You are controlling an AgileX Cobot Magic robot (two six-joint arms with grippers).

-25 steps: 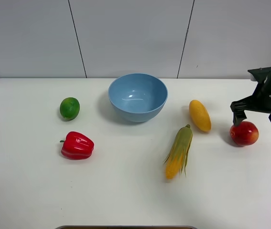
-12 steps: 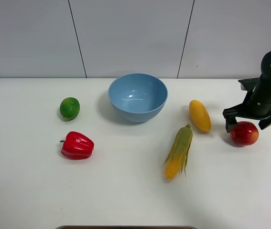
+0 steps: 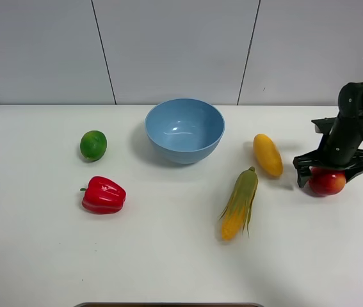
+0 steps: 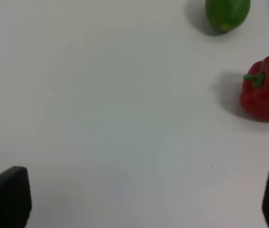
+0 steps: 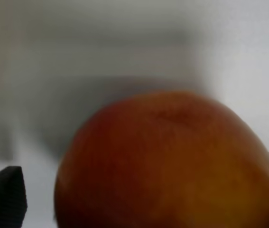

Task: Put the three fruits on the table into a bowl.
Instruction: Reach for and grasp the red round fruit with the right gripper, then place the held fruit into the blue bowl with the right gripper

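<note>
The red apple (image 3: pixel 327 183) sits on the white table (image 3: pixel 168 256) at the far right. My right gripper (image 3: pixel 331 174) is lowered over it, open, with a finger on each side. In the right wrist view the apple (image 5: pixel 167 161) fills the space between the fingers of that gripper (image 5: pixel 141 199). The yellow-orange mango (image 3: pixel 267 155) lies left of the apple. The green lime (image 3: pixel 93 145) lies left of the light-blue bowl (image 3: pixel 184 150), which is empty. My left gripper (image 4: pixel 139 199) is open and empty, off the lime (image 4: pixel 227 14), and out of the exterior high view.
A red bell pepper (image 3: pixel 104 195) lies in front of the lime and shows in the left wrist view (image 4: pixel 267 88). A corn cob in green husk (image 3: pixel 240 203) lies in front of the mango, between the bowl and the apple.
My right gripper has come down and slightly left, from above the apple to around it. The apple and the other things have not moved.
</note>
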